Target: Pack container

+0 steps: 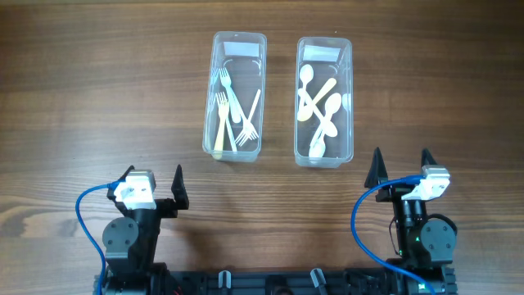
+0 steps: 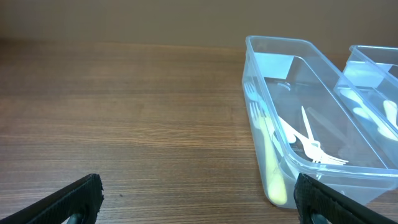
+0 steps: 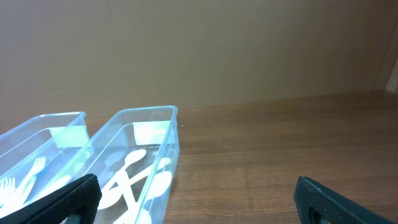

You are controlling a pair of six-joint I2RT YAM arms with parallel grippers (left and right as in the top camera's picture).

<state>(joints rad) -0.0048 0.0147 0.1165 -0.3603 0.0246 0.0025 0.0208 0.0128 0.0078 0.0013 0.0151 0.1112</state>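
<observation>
Two clear plastic containers stand side by side at the back of the wooden table. The left container point(image 1: 207, 106) holds several forks point(image 1: 229, 111), white and pale yellow; it shows in the left wrist view point(image 2: 283, 155) with the forks point(image 2: 311, 140) inside. The right container point(image 1: 350, 98) holds several spoons point(image 1: 319, 102); it shows in the right wrist view point(image 3: 171, 134) with the spoons point(image 3: 134, 177). My left gripper point(image 1: 153, 184) is open and empty near the front left point(image 2: 198, 202). My right gripper point(image 1: 403, 166) is open and empty near the front right point(image 3: 198, 199).
Bare wooden table lies between the grippers and the containers and to both sides. Blue cables loop beside each arm base point(image 1: 82, 213) point(image 1: 360, 225). A beige wall point(image 3: 199, 50) stands behind the table's far edge.
</observation>
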